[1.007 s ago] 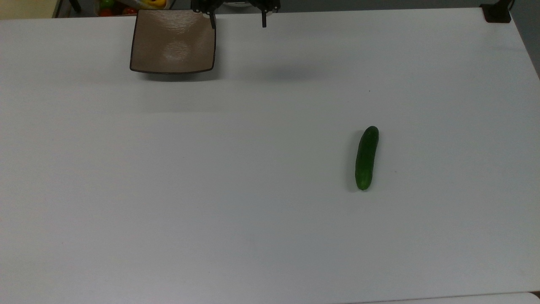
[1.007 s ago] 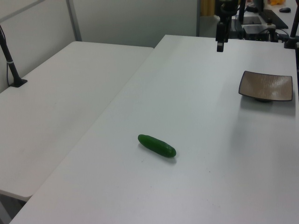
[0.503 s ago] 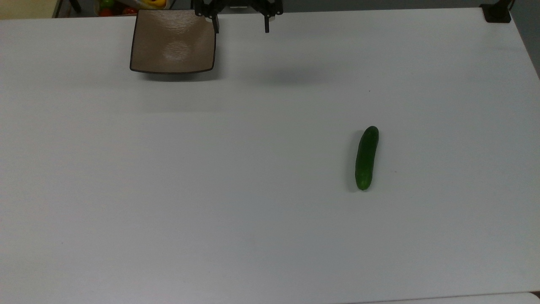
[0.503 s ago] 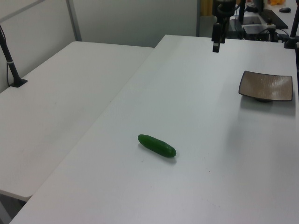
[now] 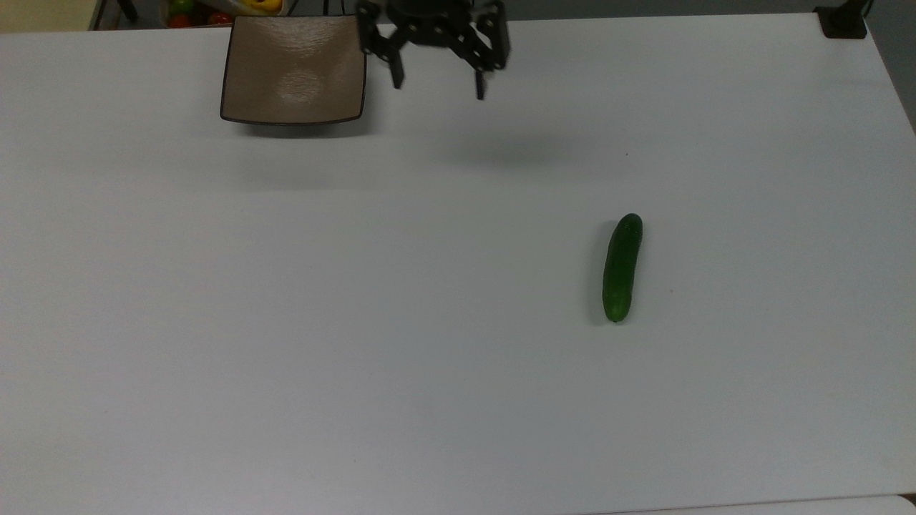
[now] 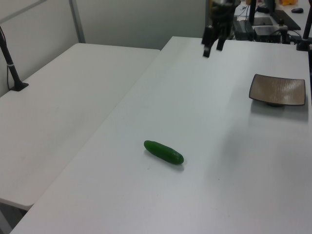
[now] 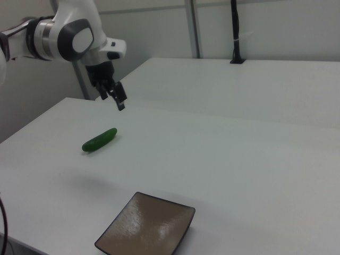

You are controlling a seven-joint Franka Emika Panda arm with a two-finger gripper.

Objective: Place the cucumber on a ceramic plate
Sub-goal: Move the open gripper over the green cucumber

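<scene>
We log colours: cucumber (image 5: 622, 267) dark green, plain | ceramic plate (image 5: 293, 69) glossy brown-taupe, thin dark rim | gripper (image 5: 436, 84) black | arm (image 7: 64, 36) white with grey joint caps | table (image 5: 358, 322) plain white, unpatterned

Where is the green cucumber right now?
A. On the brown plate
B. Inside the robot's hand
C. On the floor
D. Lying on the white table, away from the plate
D. The cucumber lies on the bare white table, well apart from the plate, and the robot's open hand hangs in the air with nothing in it.
</scene>
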